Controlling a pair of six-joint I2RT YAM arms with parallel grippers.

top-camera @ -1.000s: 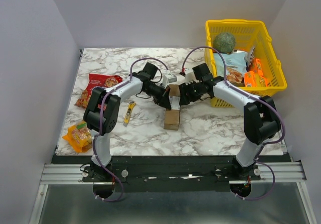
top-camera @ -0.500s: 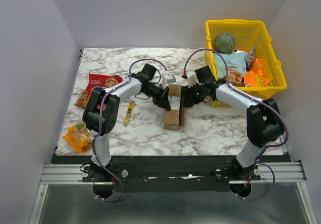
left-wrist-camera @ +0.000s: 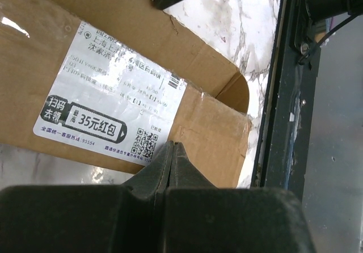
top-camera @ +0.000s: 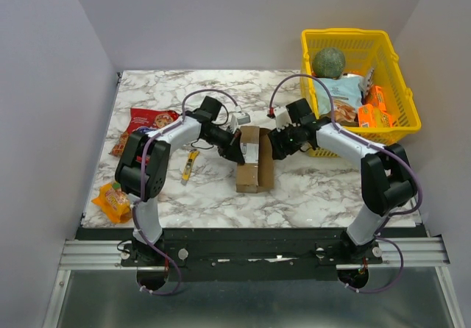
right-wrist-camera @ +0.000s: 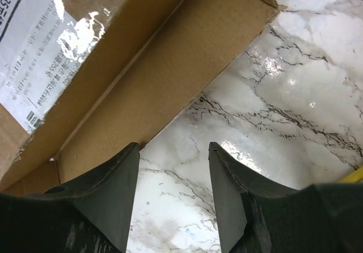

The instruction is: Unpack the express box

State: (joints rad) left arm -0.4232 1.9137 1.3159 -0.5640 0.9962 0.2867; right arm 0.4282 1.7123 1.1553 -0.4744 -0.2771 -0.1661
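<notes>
Two snack bags lie at the left of the table (top-camera: 309, 188), an orange snack bag (top-camera: 114, 200) near the front edge and a red snack bag (top-camera: 145, 124) farther back, both well apart from the work. Next we see a yellow utility knife (top-camera: 190, 165) lying on the marble beside the left arm, with neither hand on it. The left hand (top-camera: 239, 157) has its fingers pressed together with nothing between them. In its wrist view the closed tip sits at the edge of the express box (top-camera: 254, 168), and we cannot tell whether it touches the cardboard. That box lies near the middle of the table, between the two hands, its long side running front to back and its white label (left-wrist-camera: 113, 94) facing up. One long flap (right-wrist-camera: 187, 54) stands swung out on the right side, plain brown inner face showing, so we judge the seal already broken and the opening begun. The right hand (top-camera: 274, 150) hovers just beside that flap, moderately wide, with only bare marble between its fingers. At the far right the yellow basket (top-camera: 346, 32) holds a green round thing (top-camera: 328, 62) and some packets (top-camera: 374, 115). No contents show in any view, so we reckon the flaps have yet to be spread fully and whatever is inside lifted out.
</notes>
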